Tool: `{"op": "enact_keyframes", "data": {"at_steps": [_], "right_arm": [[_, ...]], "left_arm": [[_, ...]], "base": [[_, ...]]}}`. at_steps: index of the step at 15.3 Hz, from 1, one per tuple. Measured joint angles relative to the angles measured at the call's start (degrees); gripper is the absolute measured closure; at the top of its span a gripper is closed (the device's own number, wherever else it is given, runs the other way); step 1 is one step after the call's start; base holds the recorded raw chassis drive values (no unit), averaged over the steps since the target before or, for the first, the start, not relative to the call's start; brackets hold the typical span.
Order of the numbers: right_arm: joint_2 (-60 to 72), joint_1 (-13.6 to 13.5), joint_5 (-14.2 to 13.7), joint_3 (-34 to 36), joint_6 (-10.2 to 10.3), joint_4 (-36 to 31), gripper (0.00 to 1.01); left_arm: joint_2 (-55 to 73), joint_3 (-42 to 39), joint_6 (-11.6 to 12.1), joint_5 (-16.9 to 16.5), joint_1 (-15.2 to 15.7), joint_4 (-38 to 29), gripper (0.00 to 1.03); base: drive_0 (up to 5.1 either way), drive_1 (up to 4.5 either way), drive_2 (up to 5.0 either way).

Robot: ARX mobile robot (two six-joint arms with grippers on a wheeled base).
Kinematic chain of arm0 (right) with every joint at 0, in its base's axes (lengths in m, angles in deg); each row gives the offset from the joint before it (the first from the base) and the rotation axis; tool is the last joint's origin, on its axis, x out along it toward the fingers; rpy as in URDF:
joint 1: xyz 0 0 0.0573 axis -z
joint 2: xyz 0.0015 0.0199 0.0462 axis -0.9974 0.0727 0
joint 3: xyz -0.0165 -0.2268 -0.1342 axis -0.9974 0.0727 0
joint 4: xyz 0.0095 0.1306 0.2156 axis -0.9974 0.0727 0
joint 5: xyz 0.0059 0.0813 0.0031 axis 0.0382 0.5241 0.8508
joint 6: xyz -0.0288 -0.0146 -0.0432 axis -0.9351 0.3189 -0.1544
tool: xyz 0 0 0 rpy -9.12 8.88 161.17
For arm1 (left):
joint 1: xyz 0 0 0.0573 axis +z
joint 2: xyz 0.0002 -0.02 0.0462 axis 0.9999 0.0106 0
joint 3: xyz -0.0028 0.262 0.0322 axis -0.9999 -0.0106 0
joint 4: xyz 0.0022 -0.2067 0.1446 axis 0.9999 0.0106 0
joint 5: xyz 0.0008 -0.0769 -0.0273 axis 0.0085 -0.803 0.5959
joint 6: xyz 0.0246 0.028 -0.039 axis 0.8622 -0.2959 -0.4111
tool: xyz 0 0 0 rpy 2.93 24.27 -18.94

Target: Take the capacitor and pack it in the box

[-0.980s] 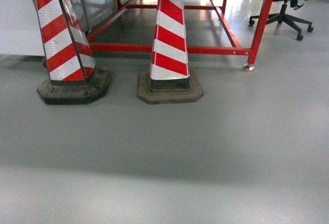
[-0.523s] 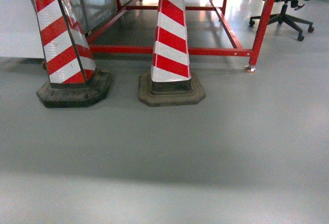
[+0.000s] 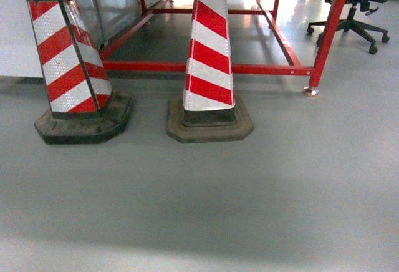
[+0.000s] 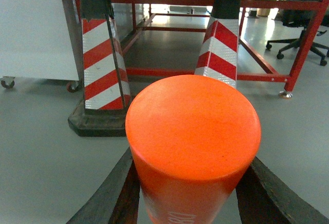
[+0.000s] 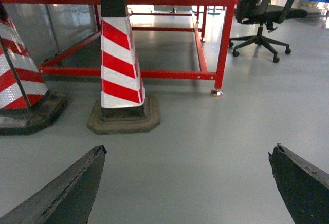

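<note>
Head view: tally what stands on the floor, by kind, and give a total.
Striped cones: 2 (left, right)
Red frames: 1
Office chairs: 1
Total: 4

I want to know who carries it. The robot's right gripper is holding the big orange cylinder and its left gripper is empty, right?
No, swap them. The left wrist view shows the left gripper clamped on the orange cylinder. The right wrist view shows the right gripper open and empty over the grey floor.
</note>
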Motion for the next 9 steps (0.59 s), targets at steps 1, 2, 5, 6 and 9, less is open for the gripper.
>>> {"op": "enact_keyframes", "data": {"at_steps": [1, 2, 5, 6, 9], "right_arm": [[0.0, 0.0, 0.0, 0.0, 0.0, -0.2, 0.03], [0.0, 0.0, 0.0, 0.0, 0.0, 0.0, 0.03], [0.0, 0.0, 0.0, 0.0, 0.0, -0.1, 0.03], [0.0, 0.0, 0.0, 0.0, 0.0, -0.2, 0.03], [0.0, 0.0, 0.0, 0.0, 0.0, 0.0, 0.03]], "left_arm": [[0.0, 0.0, 0.0, 0.0, 0.0, 0.0, 0.62], [0.0, 0.0, 0.0, 0.0, 0.0, 0.1, 0.62], [0.0, 0.0, 0.0, 0.0, 0.0, 0.0, 0.62], [0.0, 0.0, 0.0, -0.1, 0.0, 0.0, 0.62], [0.0, 0.0, 0.0, 0.0, 0.0, 0.1, 0.62]], "base": [[-0.1, 3.87, -4.0], [0.1, 4.01, -3.9], [0.0, 3.95, -4.0], [0.0, 3.98, -3.9], [0.0, 3.95, -4.0]]}}
